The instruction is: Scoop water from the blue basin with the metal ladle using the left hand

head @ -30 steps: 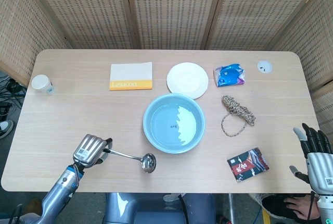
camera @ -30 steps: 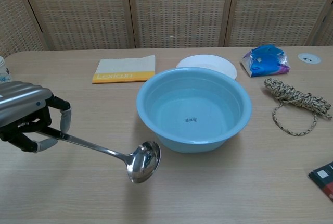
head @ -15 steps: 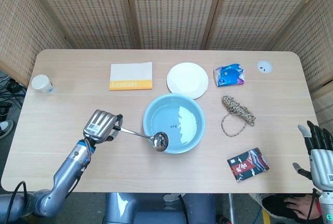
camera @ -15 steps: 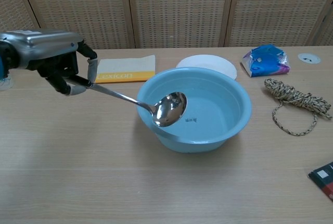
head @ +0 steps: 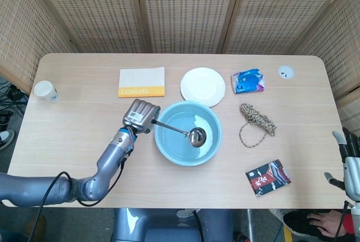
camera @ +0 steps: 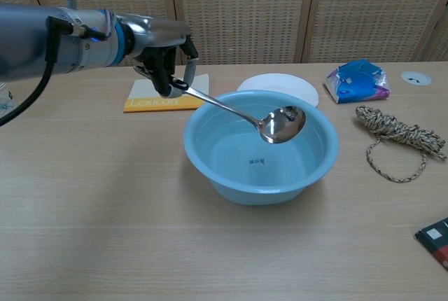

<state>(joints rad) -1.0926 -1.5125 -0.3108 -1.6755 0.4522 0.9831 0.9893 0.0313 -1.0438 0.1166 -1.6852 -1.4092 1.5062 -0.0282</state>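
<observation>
The blue basin (head: 169,147) (camera: 231,182) stands in the middle of the table with water in it. My left hand (head: 140,115) (camera: 164,59) grips the handle of the metal ladle (head: 179,130) (camera: 241,110) just left of the basin's rim. The ladle's bowl (head: 196,137) (camera: 283,124) hangs over the water inside the basin, above the surface in the chest view. My right hand (head: 350,163) shows only at the far right edge of the head view, off the table, holding nothing, fingers apart.
Behind the basin lie a white plate (head: 202,86) (camera: 280,87) and a yellow-and-white booklet (head: 142,81) (camera: 166,93). A blue packet (head: 247,81) (camera: 357,81), a coiled rope (head: 256,121) (camera: 395,136) and a dark packet (head: 268,177) lie to the right. A small cup (head: 45,90) stands far left.
My left hand has carried the ladle up from the front of the table and rightward; its bowl went from the near rim to over the middle of the basin. The right hand moved slightly rightward.
</observation>
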